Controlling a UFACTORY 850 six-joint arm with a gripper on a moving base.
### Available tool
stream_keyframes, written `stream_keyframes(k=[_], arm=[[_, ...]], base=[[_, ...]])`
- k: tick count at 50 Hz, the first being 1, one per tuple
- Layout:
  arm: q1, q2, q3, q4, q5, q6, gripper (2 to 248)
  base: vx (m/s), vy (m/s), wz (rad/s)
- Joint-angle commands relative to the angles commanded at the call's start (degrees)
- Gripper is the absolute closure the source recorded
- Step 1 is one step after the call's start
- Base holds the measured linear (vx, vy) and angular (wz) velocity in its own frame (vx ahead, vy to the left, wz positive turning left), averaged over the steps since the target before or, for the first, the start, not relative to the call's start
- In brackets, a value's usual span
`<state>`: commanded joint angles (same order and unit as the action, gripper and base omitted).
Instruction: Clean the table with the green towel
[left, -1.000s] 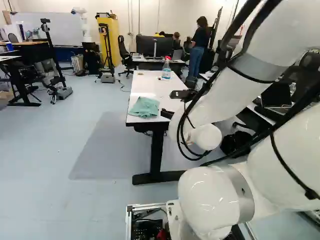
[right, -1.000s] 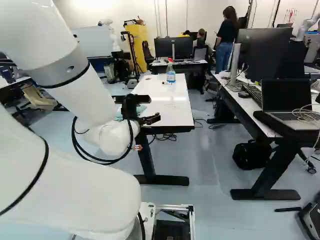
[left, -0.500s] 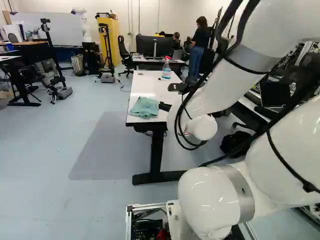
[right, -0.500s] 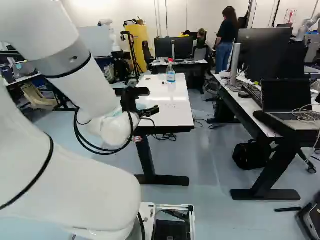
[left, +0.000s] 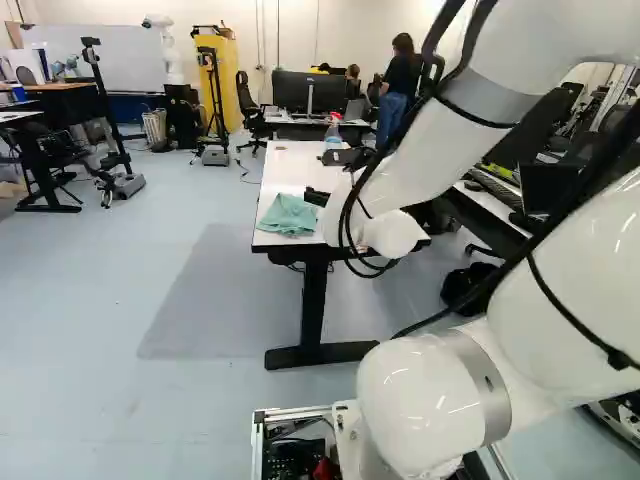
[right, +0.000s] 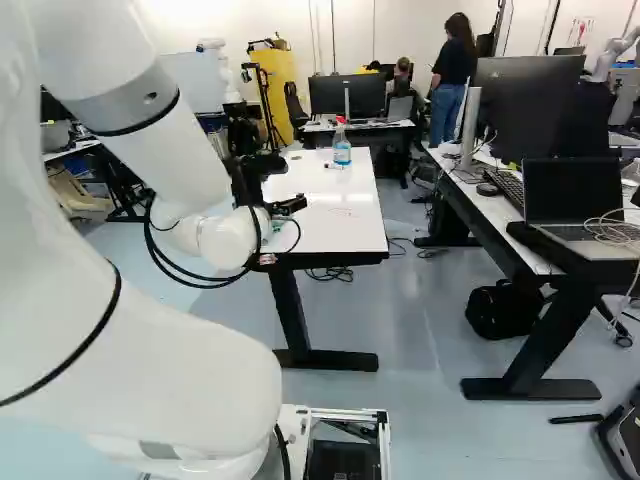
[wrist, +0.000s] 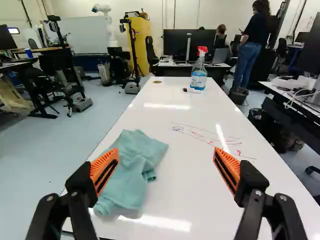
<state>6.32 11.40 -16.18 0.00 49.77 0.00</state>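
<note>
1. The hand (wrist: 166, 165) stood wide open, with hold of nothing.
2. The green towel (wrist: 131, 172) lay crumpled on the desk (wrist: 190, 187), near its close left corner.
3. It lay left of the hand's midline, towards the left finger; the grasp probably called for a leftward shift and a descent before closing.
</note>
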Motion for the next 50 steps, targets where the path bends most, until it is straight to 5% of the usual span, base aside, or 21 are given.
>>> stream_keyframes(k=[27,50], arm=[[4.53,-3.11,-6.58,0.00,-8.39,0.00,3],[6.14,-7.52,-13.96,0.00,-18.67,0.00,3]], base=[[0.000,0.000,0.000],[0.000,0.000,0.000]])
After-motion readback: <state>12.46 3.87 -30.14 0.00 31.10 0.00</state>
